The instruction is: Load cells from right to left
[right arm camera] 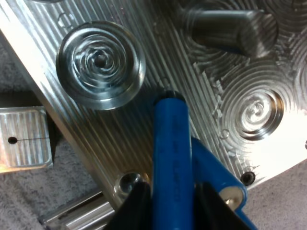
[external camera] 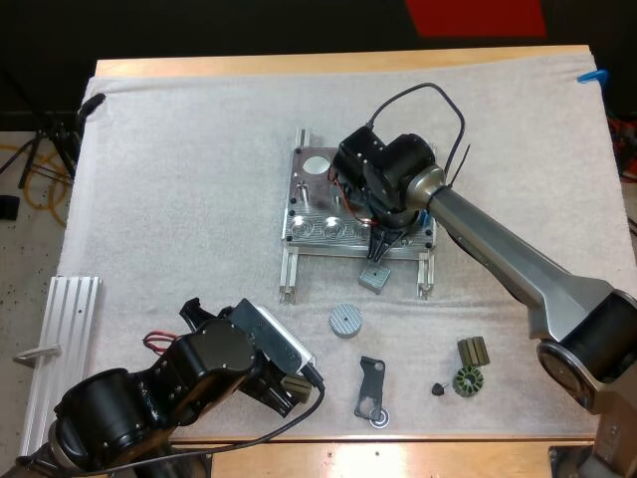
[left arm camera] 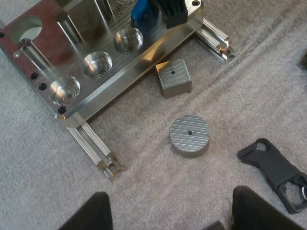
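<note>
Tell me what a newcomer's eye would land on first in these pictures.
First, the right gripper, shut on a bright blue cylinder and poised over the metal fixture at the middle of the white mat. Next, the square metal block and the round ribbed disc, lying loose on the mat just in front of the fixture's near edge.

One fixture [external camera: 311, 199], two blue cylinders [right arm camera: 171, 153], one square block [external camera: 374, 278], one disc [external camera: 344, 321], one bracket [external camera: 371, 386], five small parts [external camera: 468, 381]
</note>
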